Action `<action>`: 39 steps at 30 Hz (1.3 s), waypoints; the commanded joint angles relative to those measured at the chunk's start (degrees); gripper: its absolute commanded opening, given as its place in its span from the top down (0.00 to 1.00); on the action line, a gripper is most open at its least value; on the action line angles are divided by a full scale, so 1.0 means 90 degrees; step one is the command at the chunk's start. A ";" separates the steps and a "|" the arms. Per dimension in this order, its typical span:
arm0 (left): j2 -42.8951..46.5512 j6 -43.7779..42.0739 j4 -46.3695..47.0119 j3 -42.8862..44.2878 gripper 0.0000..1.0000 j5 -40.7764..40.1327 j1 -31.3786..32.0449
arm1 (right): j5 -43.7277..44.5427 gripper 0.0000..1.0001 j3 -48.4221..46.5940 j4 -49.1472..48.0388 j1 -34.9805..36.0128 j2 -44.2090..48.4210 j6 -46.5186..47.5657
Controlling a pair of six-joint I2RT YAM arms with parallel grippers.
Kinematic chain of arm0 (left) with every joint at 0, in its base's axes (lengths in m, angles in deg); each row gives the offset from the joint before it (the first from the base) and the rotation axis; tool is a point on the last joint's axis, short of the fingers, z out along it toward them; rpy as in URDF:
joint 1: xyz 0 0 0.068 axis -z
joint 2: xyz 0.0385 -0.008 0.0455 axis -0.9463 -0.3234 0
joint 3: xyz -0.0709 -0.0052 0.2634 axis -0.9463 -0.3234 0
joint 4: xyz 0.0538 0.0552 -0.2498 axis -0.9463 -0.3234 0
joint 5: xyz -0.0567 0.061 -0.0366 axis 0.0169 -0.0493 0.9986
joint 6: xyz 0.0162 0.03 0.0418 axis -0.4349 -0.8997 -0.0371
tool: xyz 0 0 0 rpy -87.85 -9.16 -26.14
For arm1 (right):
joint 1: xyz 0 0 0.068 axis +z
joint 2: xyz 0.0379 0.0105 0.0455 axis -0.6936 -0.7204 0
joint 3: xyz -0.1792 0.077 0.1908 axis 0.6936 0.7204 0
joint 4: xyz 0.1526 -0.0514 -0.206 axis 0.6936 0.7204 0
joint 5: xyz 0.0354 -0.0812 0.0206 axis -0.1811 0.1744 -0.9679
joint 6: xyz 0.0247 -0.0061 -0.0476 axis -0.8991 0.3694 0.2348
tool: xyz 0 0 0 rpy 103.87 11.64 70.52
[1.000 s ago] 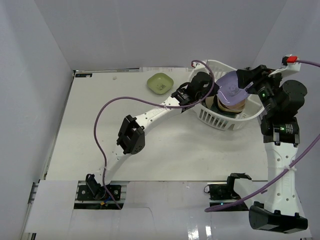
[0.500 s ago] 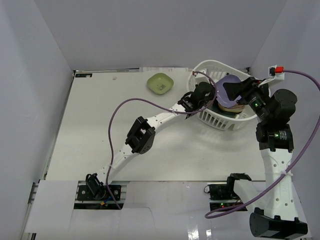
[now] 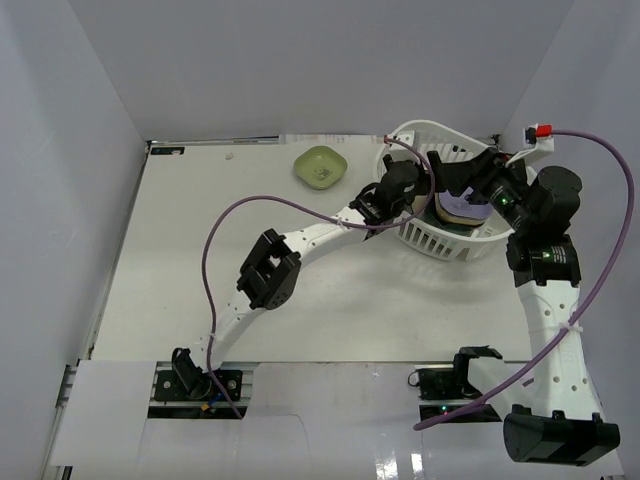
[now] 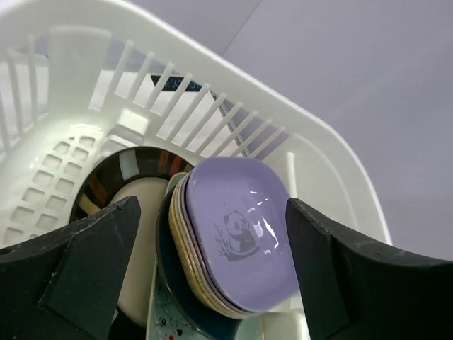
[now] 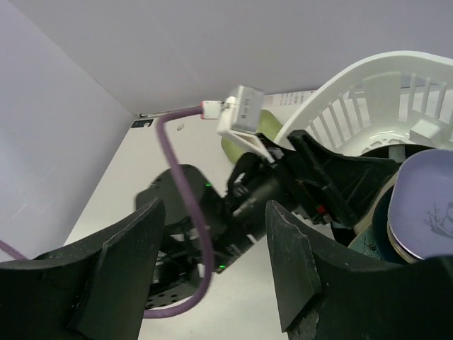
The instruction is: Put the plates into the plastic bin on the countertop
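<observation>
White countertop (image 3: 200,250), grey walls. Plastic bin (image 3: 440,245) in the far right corner holds stacked plates, lavender plate (image 4: 241,234) on top. Left gripper (image 4: 209,212) reaches in over the rim, fingers spread wide. Right gripper (image 5: 216,209) is opposite, fingers apart. Lower plates are mostly hidden.

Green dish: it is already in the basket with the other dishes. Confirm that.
Not right. The green dish is not in the basket. It sits on the counter to the basket's left, apart from it, as the top view shows. The other dishes are stacked in the basket, with the purple dish on top.
</observation>
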 commanded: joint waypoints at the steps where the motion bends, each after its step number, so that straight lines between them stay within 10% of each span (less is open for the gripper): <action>1: 0.1828 -0.0663 0.0473 -0.0529 0.06 -0.0054 -0.0045 | 0.0008 0.35 -0.0354 -0.0405 0.0030 -0.0124 0.0100; 14: 0.8541 0.0057 -0.1400 -0.7057 0.02 0.0082 -0.1178 | 0.1627 0.41 -0.1710 0.0142 0.2851 -0.2942 0.1925; 24: 1.2373 -0.0127 -0.4681 -0.9210 0.02 -0.0259 -0.1266 | 0.2156 0.30 -0.4979 0.0912 0.3936 -0.7142 0.3957; 30: 1.3050 -0.0215 -0.4840 -0.9845 0.02 -0.0386 -0.1266 | 0.2312 0.27 -0.7528 0.1372 0.3966 -0.9623 0.4280; 39: 1.2905 -0.0449 -0.4576 -0.9944 0.02 -0.0279 -0.1305 | 0.2321 0.45 -0.7356 0.0446 0.3995 -1.0388 0.4036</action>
